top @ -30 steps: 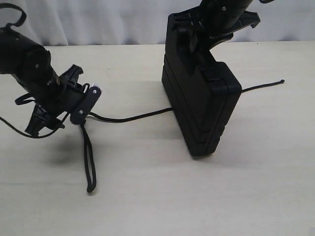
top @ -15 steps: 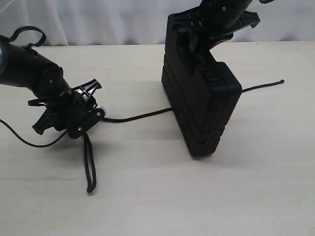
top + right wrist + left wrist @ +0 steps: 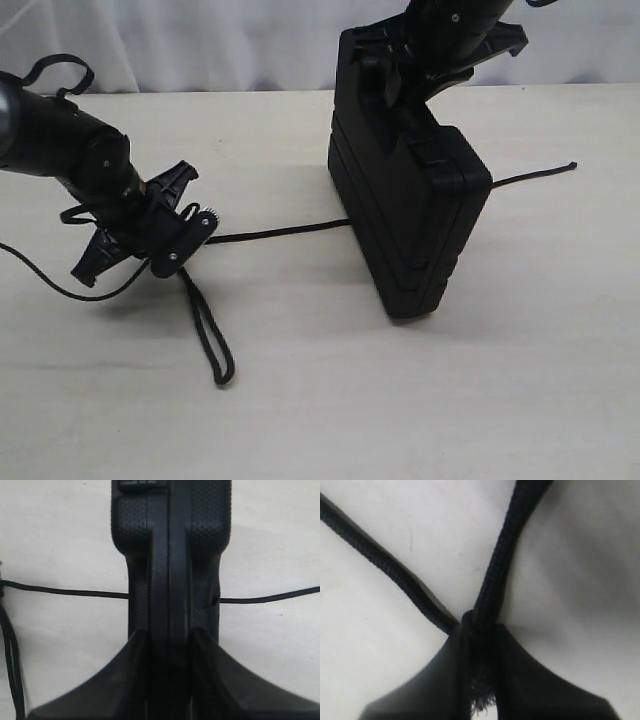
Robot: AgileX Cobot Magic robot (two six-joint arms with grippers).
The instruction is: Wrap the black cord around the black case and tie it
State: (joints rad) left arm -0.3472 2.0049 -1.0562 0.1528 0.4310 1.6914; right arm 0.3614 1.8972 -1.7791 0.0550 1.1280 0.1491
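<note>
The black case (image 3: 200,525) is matt plastic with a finely pebbled grain. The black cord (image 3: 497,565) is braided fibre, rough, fraying at 1 end. The table (image 3: 500,380) looks smooth, pale and matt.

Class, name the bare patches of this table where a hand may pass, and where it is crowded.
Free: table front between the black cord loop and the black case; also front right of the case. Crowded: along the cord from the left fingers to the case.

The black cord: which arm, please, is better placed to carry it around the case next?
Probably the left arm: its jaws pinch the black cord, while the right arm holds the black case upright.
</note>
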